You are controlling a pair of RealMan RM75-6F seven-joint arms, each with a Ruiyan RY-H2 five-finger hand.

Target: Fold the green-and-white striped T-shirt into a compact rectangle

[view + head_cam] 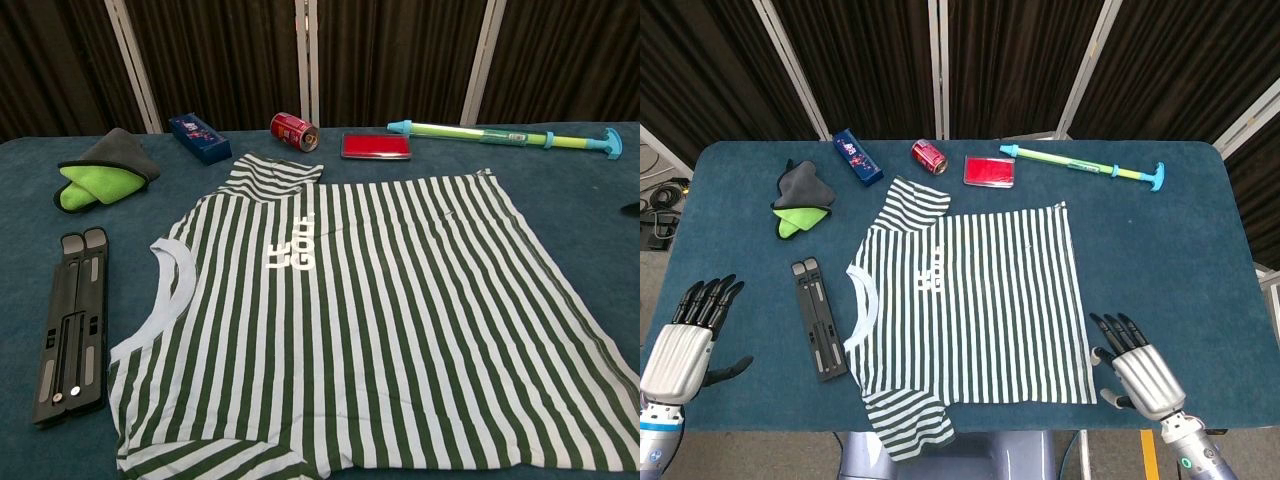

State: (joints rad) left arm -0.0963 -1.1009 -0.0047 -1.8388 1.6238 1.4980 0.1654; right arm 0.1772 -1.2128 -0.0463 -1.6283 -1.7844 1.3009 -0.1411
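The green-and-white striped T-shirt point(970, 305) point(370, 320) lies spread flat in the middle of the table, collar to the left, hem to the right. One sleeve hangs over the front edge. My right hand point(1137, 372) is open, fingers apart, just right of the shirt's near hem corner and not touching it. My left hand point(685, 343) is open at the front left edge, well away from the shirt. The chest view shows neither hand clearly.
A black folding stand point(818, 318) lies left of the collar. At the back are a grey-and-green cloth point(800, 200), a blue box point(857, 157), a red can point(928, 156), a red case point(989, 171) and a green-and-blue pump point(1085, 167). The blue tabletop point(1160, 260) is bare on the right.
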